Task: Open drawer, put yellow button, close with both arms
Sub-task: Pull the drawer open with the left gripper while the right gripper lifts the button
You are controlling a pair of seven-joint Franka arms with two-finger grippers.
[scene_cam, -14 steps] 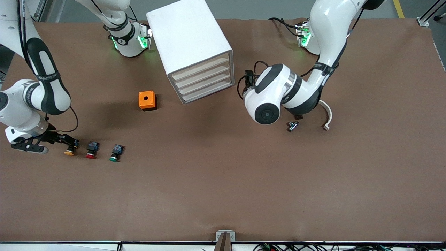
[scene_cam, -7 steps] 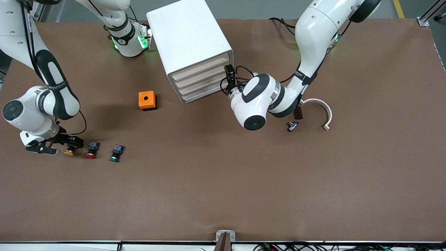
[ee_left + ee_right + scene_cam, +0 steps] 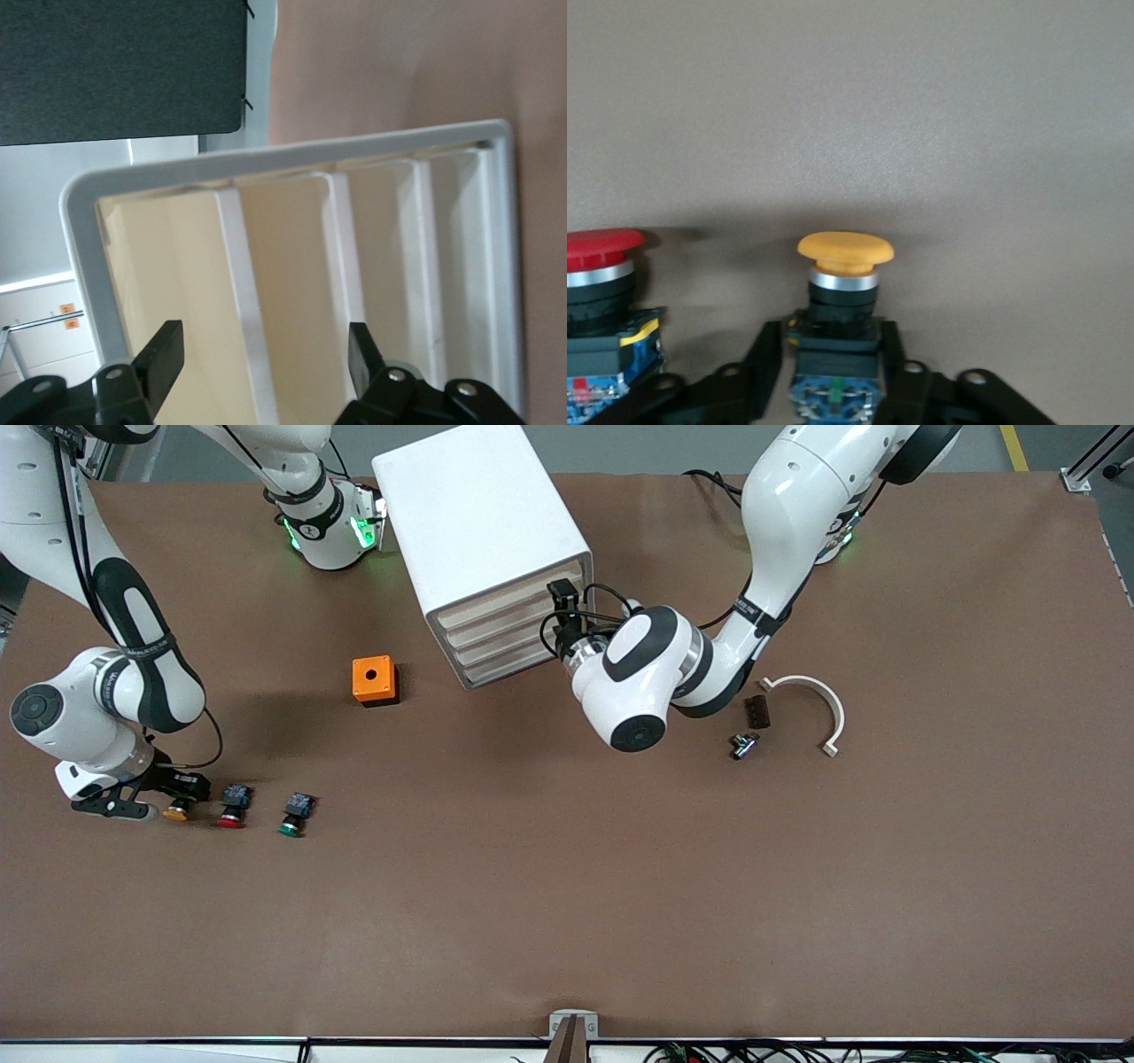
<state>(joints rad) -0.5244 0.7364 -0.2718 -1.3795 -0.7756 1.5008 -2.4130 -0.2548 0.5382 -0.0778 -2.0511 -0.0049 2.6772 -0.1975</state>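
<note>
Front view: left gripper (image 3: 560, 602) has swung in to the cabinet (image 3: 483, 540) face, at the still-shut top drawer (image 3: 505, 607).

Left wrist: fingers (image 3: 164, 354) spread.

Right wrist: right gripper (image 3: 833, 372) fingers flank, you'd judge, the yellow button (image 3: 843, 301) on the bench (image 3: 921, 115), beside the red button (image 3: 598, 274).

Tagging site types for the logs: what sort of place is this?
Likely a robotics lab bench: a brown-covered table, a white drawer cabinet set up as a prop, loose push-buttons such as the yellow button, and an orange switch box.
</note>
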